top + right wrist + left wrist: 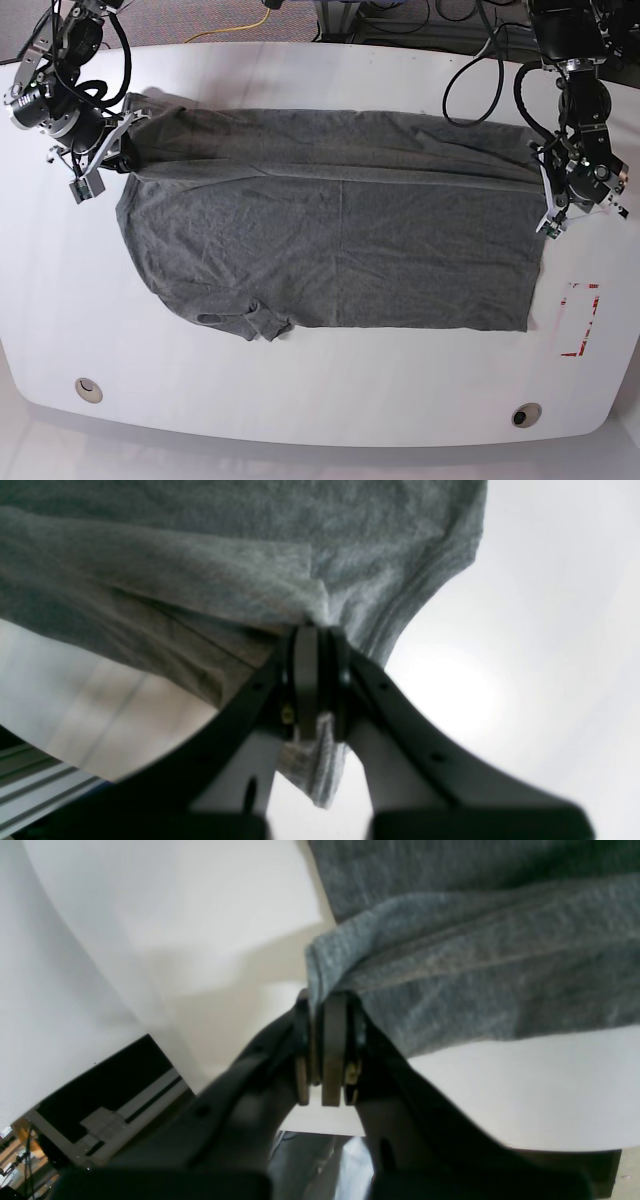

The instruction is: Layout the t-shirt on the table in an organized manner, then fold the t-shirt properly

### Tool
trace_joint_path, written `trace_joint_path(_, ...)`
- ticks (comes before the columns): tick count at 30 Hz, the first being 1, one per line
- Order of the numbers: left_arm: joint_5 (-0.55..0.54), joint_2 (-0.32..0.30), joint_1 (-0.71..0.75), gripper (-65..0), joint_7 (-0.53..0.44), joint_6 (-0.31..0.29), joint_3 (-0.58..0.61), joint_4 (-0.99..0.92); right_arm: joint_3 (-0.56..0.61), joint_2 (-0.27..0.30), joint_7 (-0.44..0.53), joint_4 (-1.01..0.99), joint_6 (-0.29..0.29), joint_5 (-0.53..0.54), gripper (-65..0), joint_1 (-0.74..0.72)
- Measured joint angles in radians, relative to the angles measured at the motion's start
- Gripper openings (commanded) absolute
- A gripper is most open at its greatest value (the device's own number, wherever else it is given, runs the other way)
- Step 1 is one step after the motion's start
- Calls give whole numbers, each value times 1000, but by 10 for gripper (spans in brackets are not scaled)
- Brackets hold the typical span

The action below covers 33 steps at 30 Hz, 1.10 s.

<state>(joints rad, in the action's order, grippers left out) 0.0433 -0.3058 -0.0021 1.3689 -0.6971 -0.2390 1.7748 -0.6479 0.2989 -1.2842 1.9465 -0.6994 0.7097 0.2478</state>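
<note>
No legible txt; t-shirt (340, 230) plain grey, table (320, 400) white.

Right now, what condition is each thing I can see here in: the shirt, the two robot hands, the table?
t-shirt: spread out across the table, wrinkled, top strip folded over, both ends pinched and lifted.
left hand: shut on the t-shirt's edge, at the base view's right.
right hand: shut on the t-shirt's edge, at the base view's left.
table: white, glossy, shirt lying on it.
red tape rectangle: uncovered, beside the shirt.
</note>
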Motion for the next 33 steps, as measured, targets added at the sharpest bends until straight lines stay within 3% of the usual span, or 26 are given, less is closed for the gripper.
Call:
trace_joint_path(7,11,0,-11,-228,7,0,0,0,-2,0,0,0,3,-6,-125,0)
trace_joint_path(11,11,-2,-17,-158,3,0,0,0,-4,0,-1,0,2,-7,0,0)
trace_joint_path(18,10,-2,-33,-147,-2,1,2,-1,-6,0,-4,0,2,-7,0,-9)
trace_joint_path(23,12,-2,-71,-149,-71,42,2,0,-6,4,1,0,3,-6,0,-31)
trace_joint_path(30,13,-2,-73,-150,-138,45,-1,43,-3,5,5,1,2,-9,0,-25)
trace_joint_path(33,13,-3,-67,-151,-169,45,-3,65,1,3,56,1,2,-58,0,-18)
